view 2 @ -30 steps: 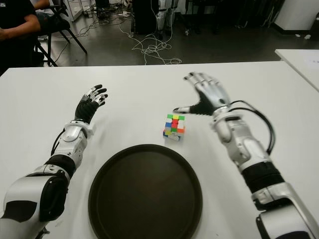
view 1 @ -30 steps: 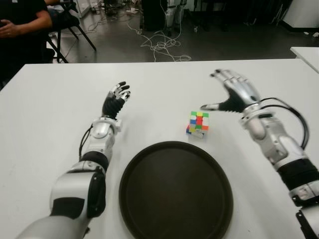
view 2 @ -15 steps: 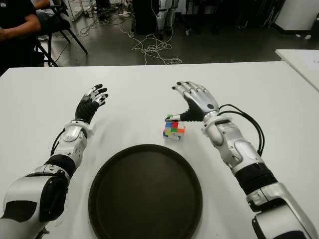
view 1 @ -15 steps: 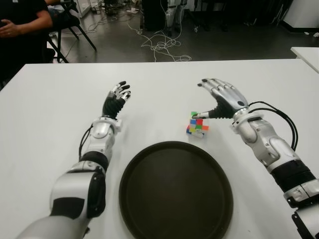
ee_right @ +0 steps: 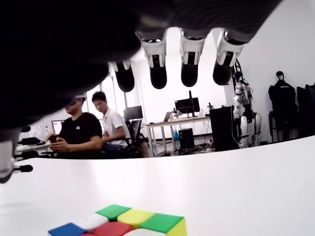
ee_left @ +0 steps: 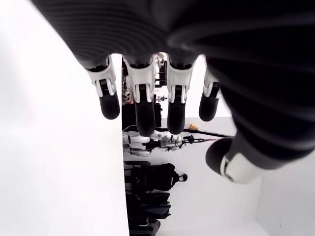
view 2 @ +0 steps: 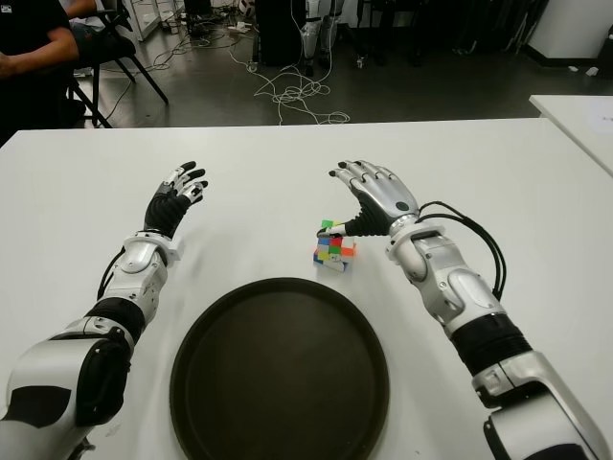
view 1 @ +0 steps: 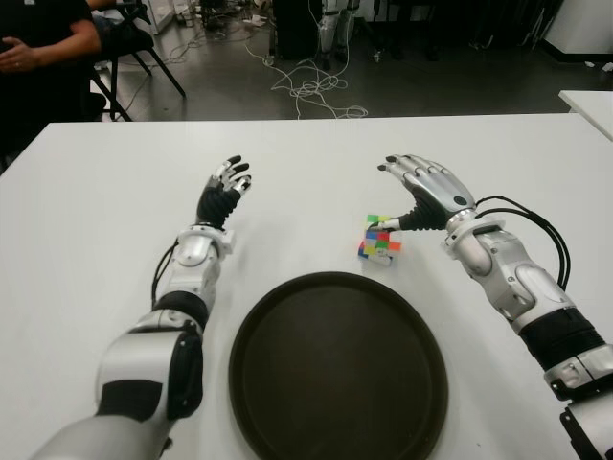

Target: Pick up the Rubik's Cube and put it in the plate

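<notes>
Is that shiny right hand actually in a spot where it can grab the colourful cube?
Probably yes. The right hand hovers open right over the Rubik's Cube, thumb by its top edge, and nothing lies between them. The fingers have not closed on it yet.

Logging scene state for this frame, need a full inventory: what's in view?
Rubik's Cube: 1, multicoloured, on the table just beyond the plate, under the right hand.
Plate: 1, dark brown, round, near table edge, nothing in it.
Table: 1, white.
Cables: a tangle, white, on the floor beyond the table.
People: 2, one in a black top, one in a white shirt, seated far left.
Left hand: open, left of the cube.
Right hand: fingers spread over the cube, not closed.
</notes>
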`<move>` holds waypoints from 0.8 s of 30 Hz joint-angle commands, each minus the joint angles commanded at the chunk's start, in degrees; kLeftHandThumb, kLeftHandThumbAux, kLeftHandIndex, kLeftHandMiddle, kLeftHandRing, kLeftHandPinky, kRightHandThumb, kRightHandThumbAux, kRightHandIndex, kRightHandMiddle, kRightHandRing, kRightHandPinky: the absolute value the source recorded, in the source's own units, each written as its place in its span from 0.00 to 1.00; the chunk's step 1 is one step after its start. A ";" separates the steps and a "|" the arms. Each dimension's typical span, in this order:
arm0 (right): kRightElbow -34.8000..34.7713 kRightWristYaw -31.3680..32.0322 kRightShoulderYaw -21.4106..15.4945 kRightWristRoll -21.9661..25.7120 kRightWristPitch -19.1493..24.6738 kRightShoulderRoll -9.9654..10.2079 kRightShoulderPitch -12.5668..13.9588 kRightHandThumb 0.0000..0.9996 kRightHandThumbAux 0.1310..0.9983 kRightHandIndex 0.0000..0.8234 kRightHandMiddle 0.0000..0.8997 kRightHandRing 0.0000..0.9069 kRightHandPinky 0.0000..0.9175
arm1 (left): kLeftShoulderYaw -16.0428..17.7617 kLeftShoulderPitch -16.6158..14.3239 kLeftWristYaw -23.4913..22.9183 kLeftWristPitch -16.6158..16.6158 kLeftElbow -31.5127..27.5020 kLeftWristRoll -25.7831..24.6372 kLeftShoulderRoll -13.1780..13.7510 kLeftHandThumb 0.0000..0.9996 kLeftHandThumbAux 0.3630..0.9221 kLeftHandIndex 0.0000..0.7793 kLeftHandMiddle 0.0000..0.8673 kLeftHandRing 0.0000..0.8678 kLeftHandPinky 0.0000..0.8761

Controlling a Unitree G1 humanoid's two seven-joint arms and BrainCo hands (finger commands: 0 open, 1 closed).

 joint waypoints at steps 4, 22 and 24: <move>-0.25 -0.25 0.07 -0.49 -0.01 0.09 0.11 0.00 0.31 0.00 0.06 0.07 0.09 | -0.18 -0.02 0.17 0.08 0.04 0.29 0.09 0.03 0.56 0.16 0.19 0.15 0.12; 2.21 1.39 2.17 -0.59 -0.98 1.11 -0.78 0.00 0.32 0.00 0.06 0.06 0.06 | 0.33 0.02 0.38 0.17 0.04 0.07 -0.12 0.02 0.52 0.18 0.19 0.16 0.12; 3.09 1.56 2.40 -0.61 -1.13 1.22 -1.05 0.00 0.33 0.00 0.06 0.06 0.06 | 0.27 0.04 0.29 0.12 0.03 0.13 -0.08 0.02 0.52 0.17 0.19 0.16 0.12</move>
